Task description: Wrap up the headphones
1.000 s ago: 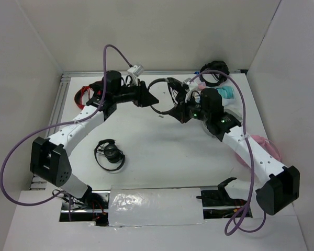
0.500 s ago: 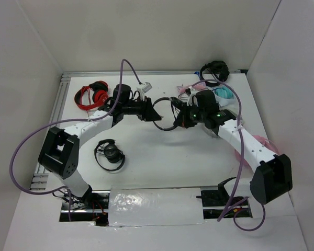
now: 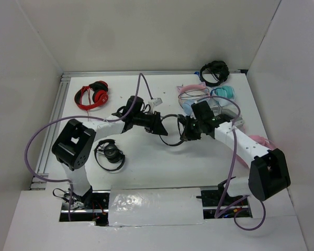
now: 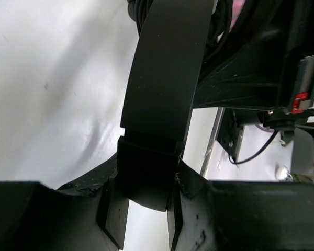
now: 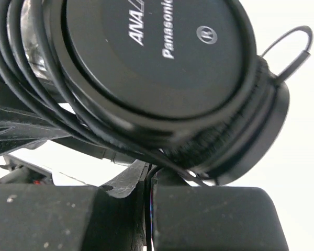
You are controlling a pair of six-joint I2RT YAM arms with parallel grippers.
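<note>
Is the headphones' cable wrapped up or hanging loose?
Wrapped, at least partly: several turns of cable circle the headphones. Any loose end, cannot tell.

The left arm [image 3: 104,126] and right arm [image 3: 243,142] are built of white links joined by boxy black housings. A purple cable [image 3: 27,154] is run loosely along each. The left gripper [image 4: 146,212] and right gripper [image 5: 149,209] are formed of matte black, lightly scuffed blocks.

White table [image 3: 162,162] boxed in by plain white walls [image 3: 146,31] on 3 sides, even light w/ soft shadows.
</note>
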